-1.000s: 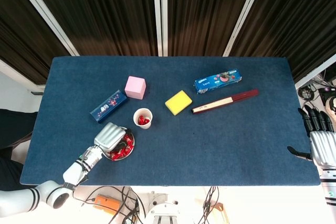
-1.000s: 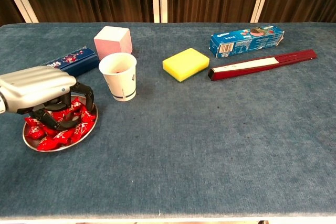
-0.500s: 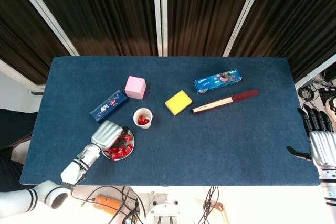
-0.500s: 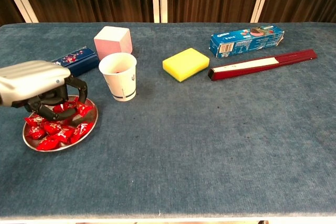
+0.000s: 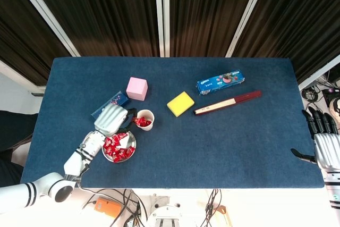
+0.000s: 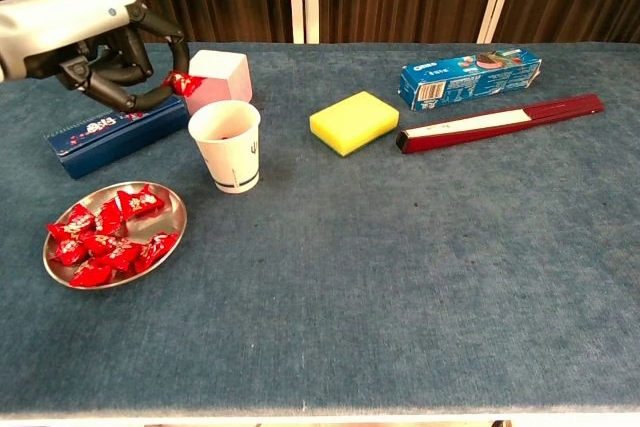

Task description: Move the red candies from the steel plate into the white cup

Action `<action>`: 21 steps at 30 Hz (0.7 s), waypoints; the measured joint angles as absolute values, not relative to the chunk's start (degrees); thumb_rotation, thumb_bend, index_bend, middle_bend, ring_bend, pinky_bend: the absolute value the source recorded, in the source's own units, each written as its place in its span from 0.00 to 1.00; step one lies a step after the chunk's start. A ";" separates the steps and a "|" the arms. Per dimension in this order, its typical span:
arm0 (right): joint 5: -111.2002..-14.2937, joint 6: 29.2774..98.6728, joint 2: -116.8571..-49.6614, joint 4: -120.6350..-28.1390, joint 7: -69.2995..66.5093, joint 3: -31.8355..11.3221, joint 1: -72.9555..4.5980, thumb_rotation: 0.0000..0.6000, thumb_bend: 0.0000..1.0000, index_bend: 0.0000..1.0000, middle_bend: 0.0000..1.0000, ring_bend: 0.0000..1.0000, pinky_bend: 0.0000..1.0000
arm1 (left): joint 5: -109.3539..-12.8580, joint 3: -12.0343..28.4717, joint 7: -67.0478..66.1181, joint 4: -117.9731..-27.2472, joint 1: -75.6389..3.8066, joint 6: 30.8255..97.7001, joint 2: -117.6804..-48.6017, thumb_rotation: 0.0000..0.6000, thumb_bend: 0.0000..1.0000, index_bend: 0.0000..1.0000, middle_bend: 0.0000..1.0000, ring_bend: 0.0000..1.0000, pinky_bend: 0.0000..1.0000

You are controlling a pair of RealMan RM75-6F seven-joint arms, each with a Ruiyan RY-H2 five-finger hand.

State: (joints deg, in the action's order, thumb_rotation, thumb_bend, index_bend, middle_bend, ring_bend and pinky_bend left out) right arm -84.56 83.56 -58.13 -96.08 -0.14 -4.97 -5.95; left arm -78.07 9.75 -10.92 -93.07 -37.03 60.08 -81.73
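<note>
While the left hand (image 6: 95, 42) pinches one wrapped red candy (image 6: 181, 82) just above the white cup (image 6: 226, 145), the right hand (image 5: 325, 150) rests open at the table's edge, and the light, crinkly, probably slippery candies (image 6: 105, 237) on the steel plate (image 6: 170, 202) look best pinched across the body.

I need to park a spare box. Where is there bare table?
The whole near strip is free, from the steel plate rightwards, below the yellow sponge and the red stick. It is crowded far left around the white cup, pink cube and left hand.
</note>
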 measured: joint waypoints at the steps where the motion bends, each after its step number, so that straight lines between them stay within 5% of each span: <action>1: -84.47 83.55 -58.13 -95.97 -0.26 -4.98 -5.91 1.00 0.15 0.00 0.01 0.00 0.00 | -77.11 10.28 -11.19 -93.03 -37.70 59.28 -82.07 1.00 0.41 0.55 0.97 0.87 0.81; 7: -84.19 83.46 -58.19 -95.24 -1.03 -5.02 -5.81 1.00 0.15 0.00 0.01 0.00 0.00 | -71.17 12.21 -14.24 -91.26 -40.94 55.36 -84.42 1.00 0.38 0.53 0.97 0.87 0.81; 11: -83.98 83.14 -58.29 -94.82 -1.36 -5.08 -5.91 1.00 0.15 0.00 0.01 0.00 0.00 | -67.47 12.35 -17.07 -90.17 -42.15 53.98 -85.62 1.00 0.25 0.42 0.97 0.87 0.81; 21: -84.22 82.76 -58.44 -94.75 -1.35 -5.25 -6.38 1.00 0.15 0.00 0.01 0.00 0.00 | -68.68 11.10 -17.62 -92.71 -39.64 60.28 -84.47 1.00 0.19 0.35 0.97 0.87 0.81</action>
